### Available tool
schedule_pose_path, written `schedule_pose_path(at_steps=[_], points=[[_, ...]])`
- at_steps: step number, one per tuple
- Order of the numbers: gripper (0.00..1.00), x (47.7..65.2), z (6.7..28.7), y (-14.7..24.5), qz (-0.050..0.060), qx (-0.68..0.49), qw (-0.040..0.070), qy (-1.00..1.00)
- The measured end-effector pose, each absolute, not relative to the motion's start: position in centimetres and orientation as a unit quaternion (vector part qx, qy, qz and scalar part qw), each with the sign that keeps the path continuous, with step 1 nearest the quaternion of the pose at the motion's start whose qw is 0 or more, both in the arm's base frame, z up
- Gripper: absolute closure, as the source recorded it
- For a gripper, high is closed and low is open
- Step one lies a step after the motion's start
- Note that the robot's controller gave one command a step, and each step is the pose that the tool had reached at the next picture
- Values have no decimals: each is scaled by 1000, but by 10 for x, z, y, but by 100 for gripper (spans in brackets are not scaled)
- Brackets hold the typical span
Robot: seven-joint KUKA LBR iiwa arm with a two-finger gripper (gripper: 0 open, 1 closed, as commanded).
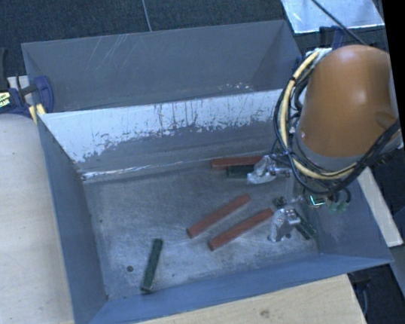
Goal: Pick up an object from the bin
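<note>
The claw sits low at the right end of the bin, its two fingers spread wide apart with bare bin floor between them. The far finger lies just beside the far brown bar. The near finger is at the right tip of the near brown bar; whether they touch cannot be told. The middle brown bar lies just left. A dark green stick rests well apart, near-left.

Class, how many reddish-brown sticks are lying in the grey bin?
3 reddish-brown sticks: one at the back wall by the gripper, two parallel mid-floor, upper and lower. The arm may hide others.
</note>
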State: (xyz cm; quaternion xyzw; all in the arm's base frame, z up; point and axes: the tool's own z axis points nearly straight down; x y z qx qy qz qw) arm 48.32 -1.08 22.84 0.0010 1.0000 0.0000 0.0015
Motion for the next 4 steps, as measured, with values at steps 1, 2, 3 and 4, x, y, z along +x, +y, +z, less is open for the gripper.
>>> schedule_pose_path(at_steps=[1,2,3,4], points=[[0,505,177,-24,0,-35,4,999],[100,530,93,-64,-1,-50,8,999],[0,526,90,-65,-1,-50,2,999],[0,527,90,-65,-1,-50,2,999]])
